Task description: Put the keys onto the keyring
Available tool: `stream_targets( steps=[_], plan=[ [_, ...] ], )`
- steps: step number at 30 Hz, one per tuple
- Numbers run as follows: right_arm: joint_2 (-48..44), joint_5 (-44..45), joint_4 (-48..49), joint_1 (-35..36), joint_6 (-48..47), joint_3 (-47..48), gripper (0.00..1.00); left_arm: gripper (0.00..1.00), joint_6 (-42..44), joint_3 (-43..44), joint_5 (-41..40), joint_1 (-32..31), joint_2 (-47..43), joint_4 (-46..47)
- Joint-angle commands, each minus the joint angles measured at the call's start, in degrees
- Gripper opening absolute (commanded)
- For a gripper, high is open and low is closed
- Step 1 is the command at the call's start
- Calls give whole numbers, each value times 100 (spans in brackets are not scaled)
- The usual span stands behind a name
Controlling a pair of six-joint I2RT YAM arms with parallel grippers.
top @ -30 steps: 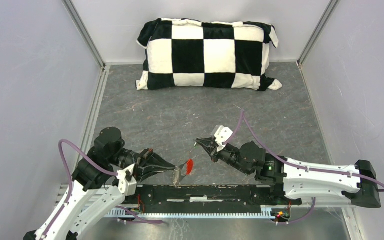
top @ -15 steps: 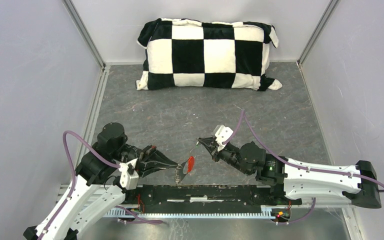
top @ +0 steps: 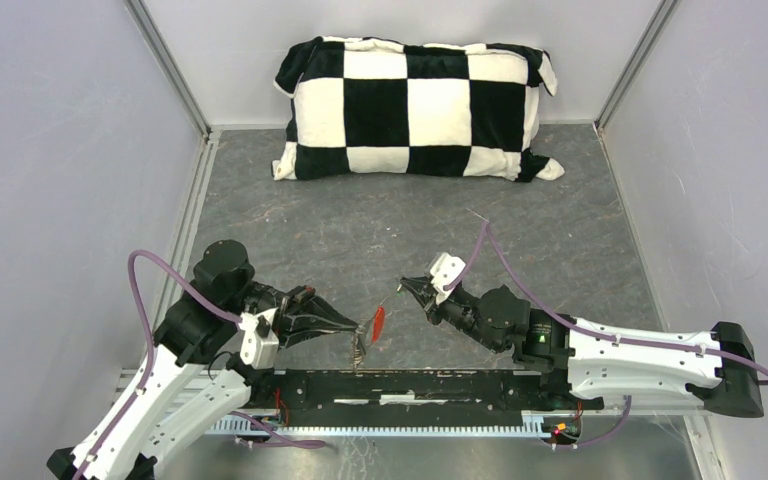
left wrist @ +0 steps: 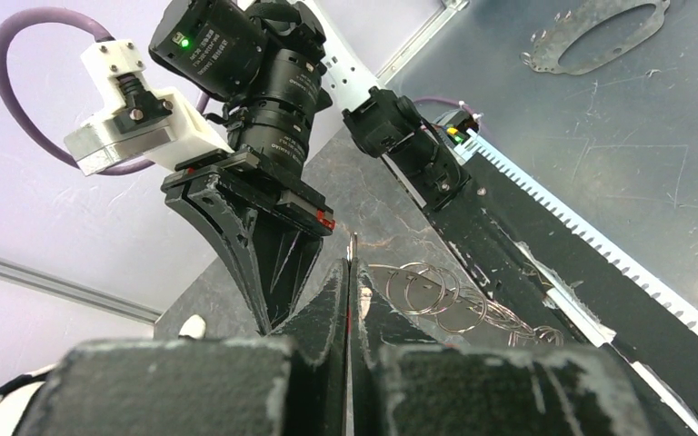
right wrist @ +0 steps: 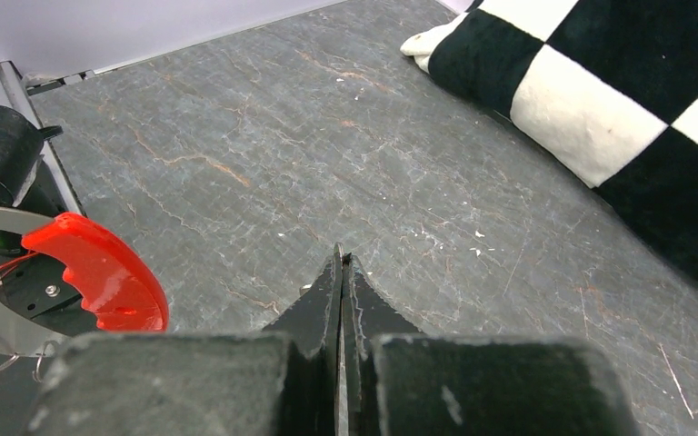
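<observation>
We see a grey table [top: 360,220] with a checked pillow [top: 415,105] at its far edge. Near the front, the left gripper [top: 352,331] has its jaws clamped on the keyring [top: 360,346], whose red tag [top: 378,322] stands between the two grippers. The right gripper [top: 404,288], jaws pressed together, points toward the tag from nearby. A green speck [top: 397,289] at its tip may be a key.
</observation>
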Motion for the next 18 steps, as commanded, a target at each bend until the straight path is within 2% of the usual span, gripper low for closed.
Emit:
stream_targets(
  steps=[1, 8, 13, 18],
  plan=[
    [-98, 118, 122, -17, 54, -46, 0, 2, -526, 240, 192, -16, 75, 446],
    [90, 203, -25, -35, 133, -212, 0, 2, -954, 231, 96, -15, 225, 740],
    [692, 252, -290, -100, 414, -281, 0, 2, -1471, 234, -98, -22, 331, 1062],
    [1312, -206, 62, -273, 764, -517, 0, 2, -1798, 251, -42, -16, 339, 1376]
  ],
)
